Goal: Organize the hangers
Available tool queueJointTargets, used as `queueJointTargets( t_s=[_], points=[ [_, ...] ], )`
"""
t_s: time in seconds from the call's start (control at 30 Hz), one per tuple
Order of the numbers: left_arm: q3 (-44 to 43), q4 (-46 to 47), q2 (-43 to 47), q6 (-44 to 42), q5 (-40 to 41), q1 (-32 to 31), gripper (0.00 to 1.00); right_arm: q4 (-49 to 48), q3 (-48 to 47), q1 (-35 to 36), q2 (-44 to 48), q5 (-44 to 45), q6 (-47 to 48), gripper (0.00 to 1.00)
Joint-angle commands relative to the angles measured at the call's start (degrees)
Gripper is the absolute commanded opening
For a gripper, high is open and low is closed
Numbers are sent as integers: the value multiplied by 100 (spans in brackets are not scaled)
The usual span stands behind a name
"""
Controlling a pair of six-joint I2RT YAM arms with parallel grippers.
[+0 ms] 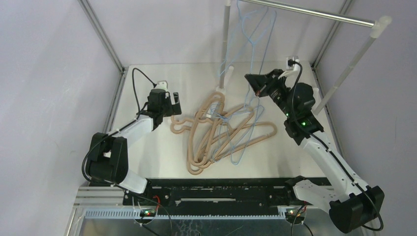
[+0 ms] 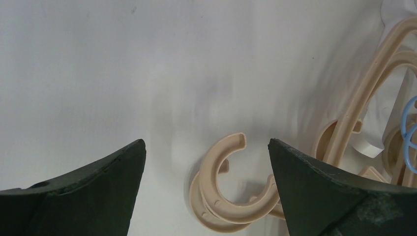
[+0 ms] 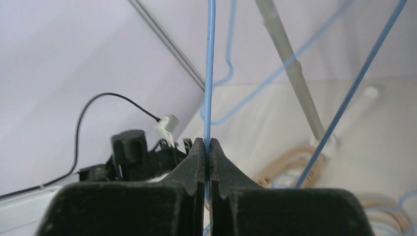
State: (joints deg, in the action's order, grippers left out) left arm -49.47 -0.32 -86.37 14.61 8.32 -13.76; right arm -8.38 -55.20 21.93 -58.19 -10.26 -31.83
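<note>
Hangers of two kinds show. The tan hangers (image 1: 195, 160) lie tangled in one pile on the table (image 1: 157, 157). At least three can be made out, but the overlap hides the exact count. At least three light-blue hangers (image 1: 252, 38) show. One or more hang from the rail (image 1: 314, 14), one is threaded through the tan pile, and one is in the right gripper (image 3: 207, 147). That gripper's jaws are pressed tight on a blue wire (image 3: 210, 73), which runs straight up from between them. The left gripper (image 2: 206, 142) hangs low over the table at the pile's left edge with its jaws spread wide. Two stacked tan hooks (image 2: 209, 172) lie in the gap between them, nearer the right-hand finger in the wrist view and touching neither finger.
</note>
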Motion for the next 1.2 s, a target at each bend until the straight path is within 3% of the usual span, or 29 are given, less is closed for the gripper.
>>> queueJointTargets(
  t_s=[0.0,0.47,0.97,1.17],
  points=[
    [-142,172,146,31,-10,-39,99,-770,-662,21,-317,-318,176,0],
    [-194,146,74,-19,62,-34,100,-1401,-2001,-510,-2075,-38,-119,0],
    [-264,121,-99,-37,74,-39,99,-1708,-1951,-663,-2800,-86,-425,0],
    [-265,107,-92,-35,64,-33,99,-1688,-1708,-693,-2702,10,-442,23]
  ],
)
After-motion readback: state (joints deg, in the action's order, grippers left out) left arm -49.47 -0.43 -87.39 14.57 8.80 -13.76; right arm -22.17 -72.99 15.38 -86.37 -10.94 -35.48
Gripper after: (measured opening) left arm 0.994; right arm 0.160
